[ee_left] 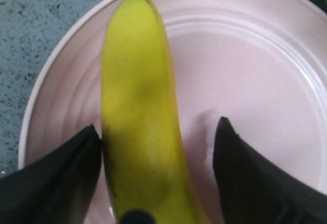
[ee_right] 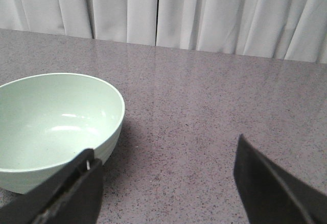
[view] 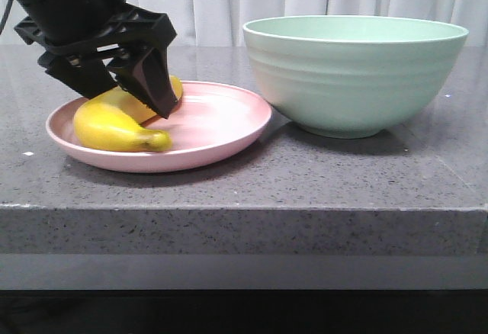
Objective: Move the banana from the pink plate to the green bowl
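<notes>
The yellow banana (view: 114, 124) lies on the pink plate (view: 221, 145) at the left of the table. My left gripper (view: 141, 101) is down over the plate with its jaws on either side of the banana (ee_left: 138, 111). One finger (ee_left: 66, 173) touches the banana's side; the other finger (ee_left: 250, 173) stands apart from it, with bare plate (ee_left: 245, 70) between. The gripper (ee_left: 157, 127) is open. The green bowl (view: 354, 75) stands empty to the right of the plate. My right gripper (ee_right: 164, 150) is open and empty above the table beside the bowl (ee_right: 51, 116); it does not show in the front view.
The grey speckled table (view: 328, 174) has its front edge close below the plate and bowl. White curtains (ee_right: 204, 9) hang behind the table.
</notes>
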Robot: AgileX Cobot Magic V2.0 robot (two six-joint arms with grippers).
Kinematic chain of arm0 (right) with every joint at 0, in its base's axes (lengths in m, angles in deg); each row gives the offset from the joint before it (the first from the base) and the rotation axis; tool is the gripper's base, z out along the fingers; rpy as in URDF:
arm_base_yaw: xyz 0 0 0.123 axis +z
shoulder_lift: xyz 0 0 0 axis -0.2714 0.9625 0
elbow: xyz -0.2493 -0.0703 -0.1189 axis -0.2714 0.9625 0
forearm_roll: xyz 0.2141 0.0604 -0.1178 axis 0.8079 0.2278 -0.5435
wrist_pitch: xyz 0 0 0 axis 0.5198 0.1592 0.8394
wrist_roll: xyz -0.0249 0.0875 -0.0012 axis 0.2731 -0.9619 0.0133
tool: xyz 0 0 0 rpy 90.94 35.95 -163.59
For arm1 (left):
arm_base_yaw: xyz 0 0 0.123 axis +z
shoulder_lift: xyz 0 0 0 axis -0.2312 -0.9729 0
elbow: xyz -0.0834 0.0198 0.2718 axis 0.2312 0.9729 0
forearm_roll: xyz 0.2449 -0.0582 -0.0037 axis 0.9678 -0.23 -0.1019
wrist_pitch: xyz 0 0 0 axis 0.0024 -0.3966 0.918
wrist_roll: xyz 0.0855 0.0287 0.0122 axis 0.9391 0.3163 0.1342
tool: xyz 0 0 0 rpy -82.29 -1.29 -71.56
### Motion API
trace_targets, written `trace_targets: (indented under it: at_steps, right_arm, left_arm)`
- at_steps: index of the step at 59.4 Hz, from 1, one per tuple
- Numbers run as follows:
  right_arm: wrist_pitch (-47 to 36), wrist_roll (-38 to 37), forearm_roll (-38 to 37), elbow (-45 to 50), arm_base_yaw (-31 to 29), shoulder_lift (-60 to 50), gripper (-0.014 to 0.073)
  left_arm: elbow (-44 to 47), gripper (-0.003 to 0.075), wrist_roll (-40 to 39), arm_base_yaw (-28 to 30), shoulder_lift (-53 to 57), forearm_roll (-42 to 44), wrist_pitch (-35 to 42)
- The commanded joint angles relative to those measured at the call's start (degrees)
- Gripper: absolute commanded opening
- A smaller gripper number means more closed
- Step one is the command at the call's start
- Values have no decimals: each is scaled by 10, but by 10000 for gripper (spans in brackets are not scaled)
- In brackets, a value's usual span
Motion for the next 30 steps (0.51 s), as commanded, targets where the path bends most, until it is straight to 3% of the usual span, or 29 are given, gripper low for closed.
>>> trace_targets:
  at_steps: [1, 11, 30]
  right_arm:
    - [-46, 6, 2, -21, 0, 7, 552]
    - [-46, 6, 2, -21, 0, 7, 552]
    - [-46, 6, 2, -21, 0, 7, 552]
  left_arm:
    - [-19, 317, -5, -4, 21, -9, 26]
    - [-19, 205, -5, -4, 21, -9, 46]
    - [-48, 197, -5, -4, 46, -9, 91]
